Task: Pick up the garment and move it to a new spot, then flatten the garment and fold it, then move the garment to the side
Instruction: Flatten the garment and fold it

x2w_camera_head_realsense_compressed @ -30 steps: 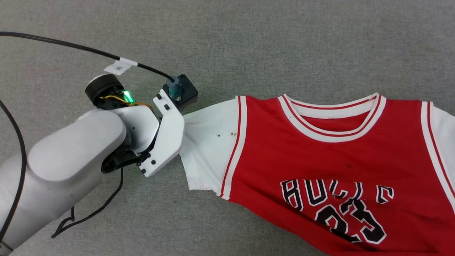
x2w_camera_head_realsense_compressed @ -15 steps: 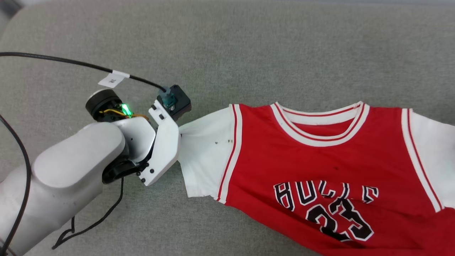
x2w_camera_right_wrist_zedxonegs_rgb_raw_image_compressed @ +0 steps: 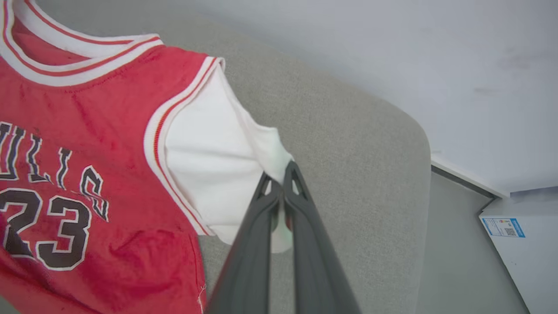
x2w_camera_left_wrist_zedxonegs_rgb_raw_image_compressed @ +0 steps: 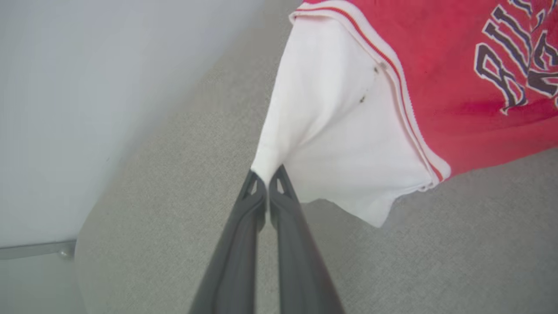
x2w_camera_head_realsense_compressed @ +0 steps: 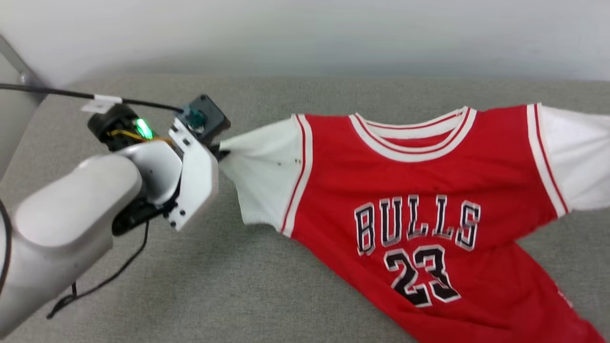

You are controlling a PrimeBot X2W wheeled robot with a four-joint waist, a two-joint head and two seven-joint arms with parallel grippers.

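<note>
Wrist views show you the left gripper (x2w_camera_left_wrist_zedxonegs_rgb_raw_image_compressed: 267, 179) and right gripper (x2w_camera_right_wrist_zedxonegs_rgb_raw_image_compressed: 279, 176) each clamped on soft white sleeve fabric of the garment (x2w_camera_left_wrist_zedxonegs_rgb_raw_image_compressed: 340, 131), whose red front the head view shows stretched between them.

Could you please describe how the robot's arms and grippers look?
The left forearm is a rounded pale grey shell ending in an angular white bracket. Nearby are a dark square camera module with a teal plug, a green light and a black cable with a white label. The left gripper and right gripper have two long dark grey fingers with triangular cut-outs near the tips.
</note>
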